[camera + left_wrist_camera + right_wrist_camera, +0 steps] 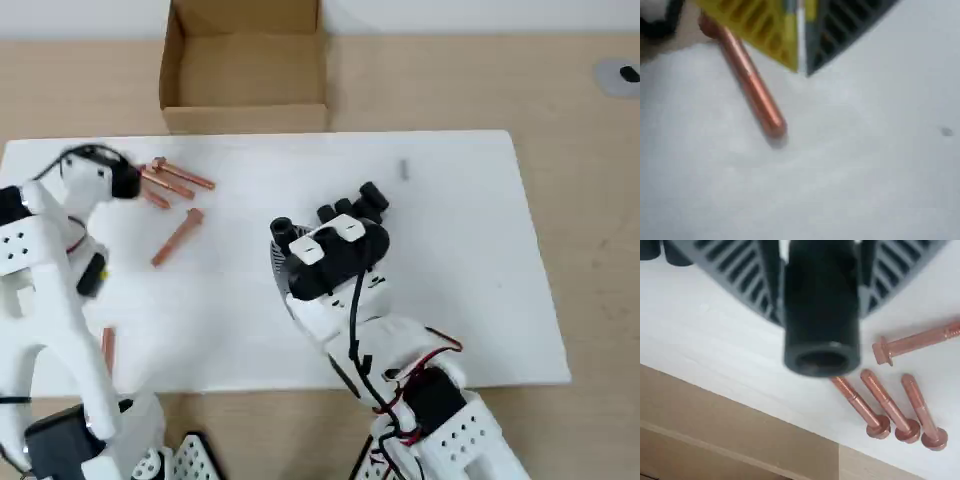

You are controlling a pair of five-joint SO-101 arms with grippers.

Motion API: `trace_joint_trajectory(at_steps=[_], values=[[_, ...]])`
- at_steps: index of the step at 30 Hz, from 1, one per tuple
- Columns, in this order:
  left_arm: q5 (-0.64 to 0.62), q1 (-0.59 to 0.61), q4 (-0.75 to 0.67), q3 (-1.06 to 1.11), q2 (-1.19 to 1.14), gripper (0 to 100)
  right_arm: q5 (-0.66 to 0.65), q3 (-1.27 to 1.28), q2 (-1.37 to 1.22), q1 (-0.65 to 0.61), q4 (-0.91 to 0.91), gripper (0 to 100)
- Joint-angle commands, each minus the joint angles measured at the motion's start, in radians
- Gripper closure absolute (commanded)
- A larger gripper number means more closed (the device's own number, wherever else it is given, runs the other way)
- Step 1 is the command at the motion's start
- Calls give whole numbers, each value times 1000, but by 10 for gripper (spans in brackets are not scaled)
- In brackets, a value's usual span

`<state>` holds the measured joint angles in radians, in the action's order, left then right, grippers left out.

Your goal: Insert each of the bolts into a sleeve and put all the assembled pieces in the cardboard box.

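Copper-coloured flanged bolts (172, 180) are seen in a group of three near the far left corner of a white sheet (450, 280) laid over the wooden worktop (585, 200). A fourth copper bolt (178, 237) lies alone just beside that group, nearer the sheet's middle. A fifth copper bolt (107, 348) is found at the sheet's near left edge, beside the left arm. In the left wrist view this bolt is shown with its head tucked under the yellow finger (755, 25) and its tip near the sheet. The left end effector (801, 67) is narrow, with only a thin slit left between the yellow finger and the black one, and nothing is seen between them. A black cylindrical sleeve (822, 340) is clamped in the right end effector (822, 310), its open bore turned towards the bolts. More black sleeves (350, 205) are stood upright on the sheet, just beside the right arm's head. An open brown cardboard box (245, 118) is placed on the worktop at the sheet's far edge.
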<state>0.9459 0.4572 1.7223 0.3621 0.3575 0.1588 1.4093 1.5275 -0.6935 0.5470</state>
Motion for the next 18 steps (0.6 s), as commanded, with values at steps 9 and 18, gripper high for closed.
trace_joint_trajectory(at_steps=[9,18], values=[[-230,95,29,204,8,989,8,-74,2,15,0,989],[-255,206,-92,301,10,867,8,-116,2,15,46,989]])
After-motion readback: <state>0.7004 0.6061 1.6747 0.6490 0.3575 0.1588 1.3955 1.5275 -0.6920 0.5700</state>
